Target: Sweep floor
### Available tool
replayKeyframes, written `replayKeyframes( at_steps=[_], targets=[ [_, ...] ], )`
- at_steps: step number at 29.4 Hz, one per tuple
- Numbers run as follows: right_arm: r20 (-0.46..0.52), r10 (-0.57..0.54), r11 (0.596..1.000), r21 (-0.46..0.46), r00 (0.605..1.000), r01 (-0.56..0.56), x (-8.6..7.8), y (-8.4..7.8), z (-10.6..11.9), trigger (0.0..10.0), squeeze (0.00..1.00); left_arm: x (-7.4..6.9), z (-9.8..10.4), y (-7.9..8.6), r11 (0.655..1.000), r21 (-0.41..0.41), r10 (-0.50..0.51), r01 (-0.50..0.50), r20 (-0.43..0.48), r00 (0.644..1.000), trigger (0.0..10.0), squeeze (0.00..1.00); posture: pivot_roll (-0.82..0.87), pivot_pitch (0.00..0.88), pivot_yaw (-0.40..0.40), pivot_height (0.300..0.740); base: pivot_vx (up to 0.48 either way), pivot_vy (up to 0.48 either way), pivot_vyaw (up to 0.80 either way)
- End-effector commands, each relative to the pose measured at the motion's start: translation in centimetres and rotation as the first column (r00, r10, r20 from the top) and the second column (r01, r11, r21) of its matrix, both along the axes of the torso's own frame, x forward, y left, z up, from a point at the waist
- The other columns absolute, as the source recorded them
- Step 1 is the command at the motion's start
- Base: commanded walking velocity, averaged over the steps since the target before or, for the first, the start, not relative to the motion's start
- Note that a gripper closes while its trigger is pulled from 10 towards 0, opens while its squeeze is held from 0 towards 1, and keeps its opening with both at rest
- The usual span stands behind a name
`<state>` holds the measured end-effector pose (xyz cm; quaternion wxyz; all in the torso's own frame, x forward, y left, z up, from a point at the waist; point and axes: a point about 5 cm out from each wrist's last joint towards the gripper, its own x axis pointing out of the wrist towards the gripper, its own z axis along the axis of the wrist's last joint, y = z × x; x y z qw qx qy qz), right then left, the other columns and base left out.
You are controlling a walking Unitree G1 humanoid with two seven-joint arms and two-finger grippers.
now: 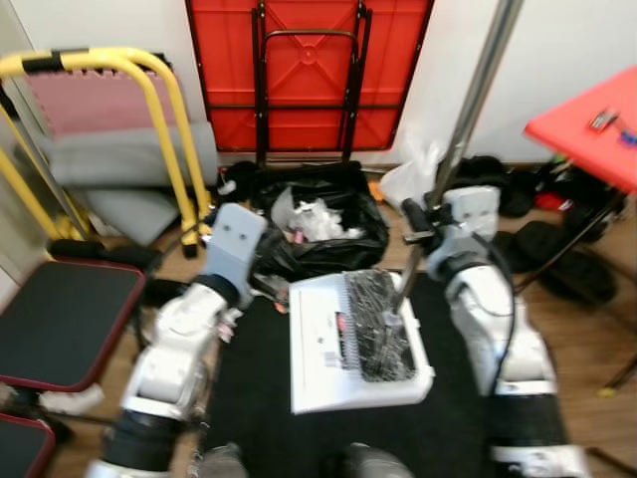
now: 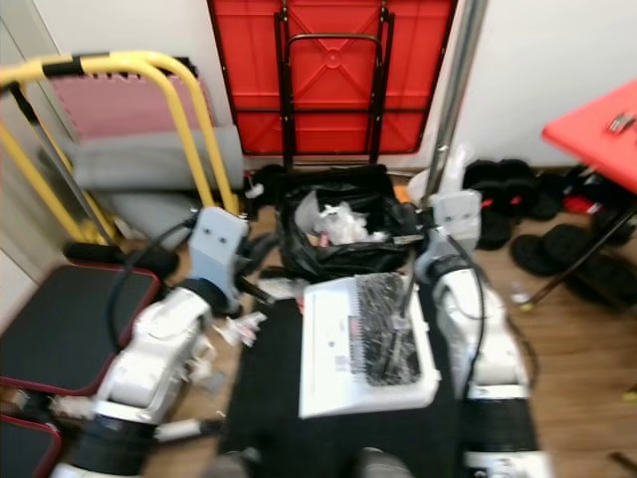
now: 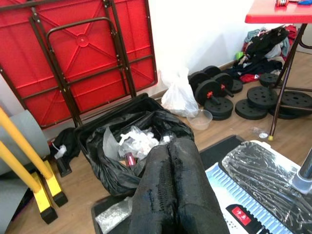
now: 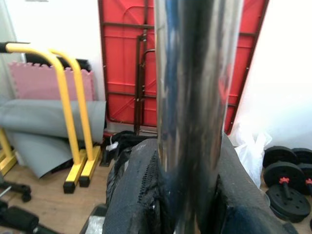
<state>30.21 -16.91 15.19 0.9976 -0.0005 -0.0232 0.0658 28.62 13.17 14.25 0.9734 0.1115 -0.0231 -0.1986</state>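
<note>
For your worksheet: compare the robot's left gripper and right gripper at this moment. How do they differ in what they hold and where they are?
1. The right gripper is clamped on the broom's metal pole; the left gripper holds nothing, its fingers pressed together.
2. The left gripper sits beside the black trash bag; the right one is above the white dustpan.

Both have black fingers.
</note>
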Motion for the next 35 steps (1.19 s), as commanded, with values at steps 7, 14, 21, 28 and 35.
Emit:
replayKeyframes(
  at_steps=[7, 14, 21, 28, 35],
  targets=[
    [0.081, -0.013, 1.0, 0.009, 0.997, 0.013, 0.14, -0.28, 1.67, 10.0, 0.0, -0.17, 0.14, -0.01, 1.0, -0.004, -0.027, 0.027, -0.009, 1.0, 10.0, 0.0, -0.14, 0.047, -0.131, 0.74, 0.0, -0.301, 0.0],
    [0.08, -0.011, 1.0, 0.007, 0.997, 0.01, 0.15, -0.28, 1.63, 10.0, 0.0, -0.15, 0.1, -0.06, 1.0, -0.016, -0.024, 0.024, -0.014, 1.0, 10.0, 0.0, -0.14, 0.045, -0.132, 0.74, 0.0, -0.312, 0.0],
    [0.079, -0.009, 1.0, 0.006, 0.997, 0.009, 0.12, -0.22, 1.6, 10.0, 0.0, -0.03, 0.15, -0.01, 1.0, -0.023, -0.006, 0.005, -0.011, 1.0, 10.0, 0.0, -0.14, 0.045, -0.131, 0.74, 0.0, 0.0, 0.0],
    [0.075, -0.011, 1.0, 0.002, 0.997, 0.011, 0.17, -0.17, 1.54, 10.0, 0.0, 0.15, 0.15, 0.16, 1.0, -0.019, 0.012, -0.013, -0.016, 1.0, 10.0, 0.0, -0.14, 0.046, -0.13, 0.74, 0.0, 0.0, 0.0],
    [0.071, -0.014, 1.0, 0.0, 0.997, 0.015, 0.16, -0.25, 1.46, 10.0, 0.0, 0.16, 0.18, 0.18, 1.0, -0.02, 0.016, -0.017, -0.014, 1.0, 10.0, 0.0, -0.14, 0.049, -0.129, 0.74, 0.0, 0.0, 0.0]
  ],
)
